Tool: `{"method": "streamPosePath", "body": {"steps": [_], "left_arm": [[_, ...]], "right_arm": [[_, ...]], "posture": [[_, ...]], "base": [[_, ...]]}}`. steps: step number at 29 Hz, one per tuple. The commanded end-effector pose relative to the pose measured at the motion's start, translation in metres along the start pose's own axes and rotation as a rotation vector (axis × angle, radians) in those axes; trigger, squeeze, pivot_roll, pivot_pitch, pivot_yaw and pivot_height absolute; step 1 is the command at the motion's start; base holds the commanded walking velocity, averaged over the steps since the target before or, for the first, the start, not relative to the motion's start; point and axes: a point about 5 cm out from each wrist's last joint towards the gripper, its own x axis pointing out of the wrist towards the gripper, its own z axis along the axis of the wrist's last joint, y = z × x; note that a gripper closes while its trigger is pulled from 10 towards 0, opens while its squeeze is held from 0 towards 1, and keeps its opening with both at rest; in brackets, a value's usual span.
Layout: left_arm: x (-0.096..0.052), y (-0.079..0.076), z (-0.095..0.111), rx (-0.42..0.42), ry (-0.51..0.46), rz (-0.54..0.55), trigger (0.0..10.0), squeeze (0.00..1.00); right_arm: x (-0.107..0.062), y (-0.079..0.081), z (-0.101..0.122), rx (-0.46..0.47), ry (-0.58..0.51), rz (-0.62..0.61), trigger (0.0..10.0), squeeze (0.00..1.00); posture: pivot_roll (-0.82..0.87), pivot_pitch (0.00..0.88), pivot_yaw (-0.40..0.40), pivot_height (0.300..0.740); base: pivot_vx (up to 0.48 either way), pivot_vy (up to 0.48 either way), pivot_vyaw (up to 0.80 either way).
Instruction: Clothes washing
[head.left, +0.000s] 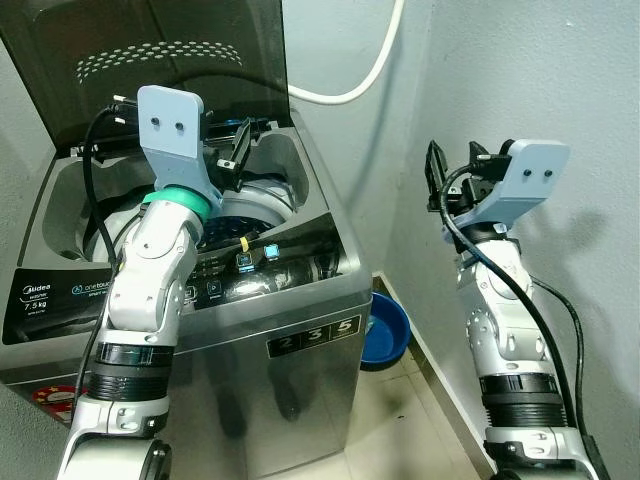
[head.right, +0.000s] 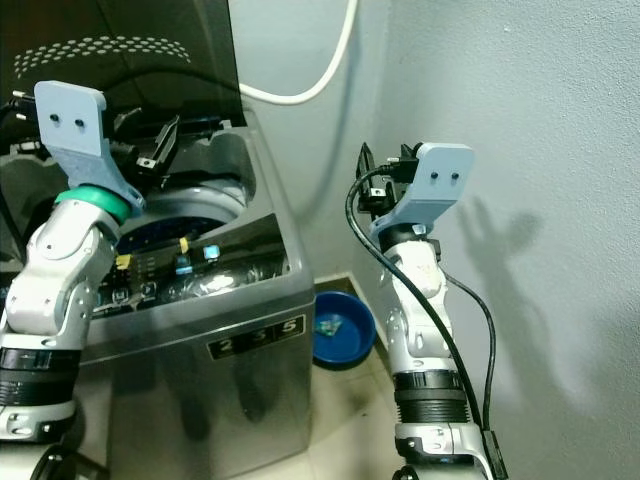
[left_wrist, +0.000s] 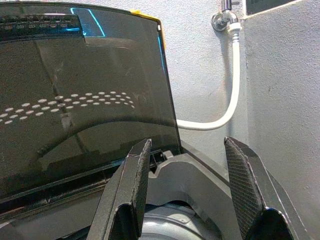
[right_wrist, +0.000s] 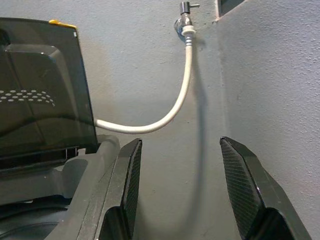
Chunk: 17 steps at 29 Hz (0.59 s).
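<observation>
The grey top-loading washing machine (head.left: 200, 330) stands with its dark tinted lid (left_wrist: 75, 100) raised against the wall, and the left pincer (head.left: 235, 150) hangs over the back right part of the open tub, its two black fingers (left_wrist: 131, 195) apart and holding nothing. No clothes can be made out in either pincer, and what lies inside the steel drum (head.left: 255, 205) below the left pincer is too shaded to tell. Judging from this, the step in hand is work at the open tub, either reaching in or getting ready to bring the lid down. To do it well, the left pincer should go straight down through the middle of the opening, clear of the grey plastic rim just under its fingers and of the lid directly behind them, which could be pushed further toward the wall by a backward nudge. The right pincer (head.left: 436, 178) is held up well to the right of the machine, near the bare grey wall, fingers (right_wrist: 240, 190) likewise spread and empty. It has little room on its outer side, so any swing toward the tub should go inward. Above and beyond both pincers a white hose (right_wrist: 170, 110) loops from a metal wall tap (right_wrist: 184, 17) to the machine's back. Down beside the machine, below the right pincer, a blue plastic basin (head.left: 385, 330) sits on the tiled floor.
</observation>
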Motion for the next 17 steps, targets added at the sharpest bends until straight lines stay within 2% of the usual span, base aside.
{"method": "streamPosePath", "body": {"steps": [1, 2, 17], "left_arm": [[-0.0019, 0.0011, -0.0028, -0.009, 0.012, 0.0, 10.0, 0.0], [-0.0017, 0.0009, -0.0028, -0.009, 0.012, -0.001, 10.0, 0.0], [-0.002, -0.0002, -0.0035, -0.011, 0.014, -0.003, 10.0, 0.0]], "right_arm": [[0.0, 0.0031, -0.0017, -0.002, 0.005, 0.007, 10.0, 0.0], [-0.0001, 0.003, -0.0018, -0.003, 0.006, 0.007, 10.0, 0.0], [0.0008, 0.0007, -0.003, -0.031, 0.012, 0.012, 10.0, 0.0]], "posture": [[0.04, 0.0, 0.06, 0.74], [0.04, 0.0, 0.06, 0.74], [0.04, 0.0, 0.055, 0.74]], "base": [[0.0, 0.0, 0.0], [0.0, 0.0, 0.0], [0.0, 0.0, 0.8]]}}
